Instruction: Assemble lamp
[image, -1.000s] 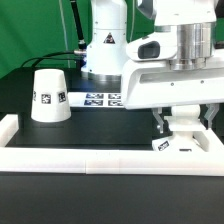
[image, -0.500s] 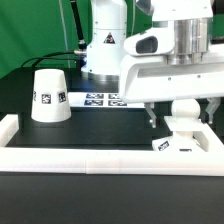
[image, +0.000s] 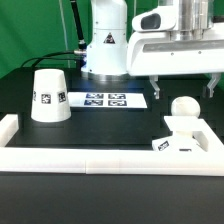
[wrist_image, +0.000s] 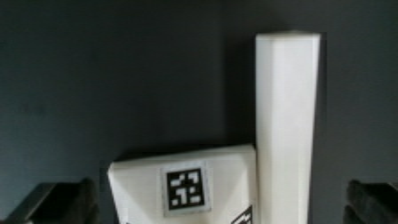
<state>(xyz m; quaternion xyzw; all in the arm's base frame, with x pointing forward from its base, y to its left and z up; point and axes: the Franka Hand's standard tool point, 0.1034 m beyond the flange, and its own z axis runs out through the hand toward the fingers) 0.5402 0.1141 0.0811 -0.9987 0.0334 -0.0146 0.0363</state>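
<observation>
- The bulb (image: 183, 107) stands upright on the base (image: 187, 140), near the worktop's front edge toward the exterior view's right corner, beside the rail (image: 100, 160).
- The gripper (image: 182, 87) hangs above the bulb with its fingers spread wide and holding nothing.
- The bulb step looks done, and the shade (image: 48, 96) comes next.
- It sits well apart, near the exterior view's left edge, so the next move calls for crossing over and taking a wide grasp.

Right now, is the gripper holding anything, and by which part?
Nothing is held. The gripper hangs open above the bulb, touching nothing; the bulb stands on the base.
</observation>
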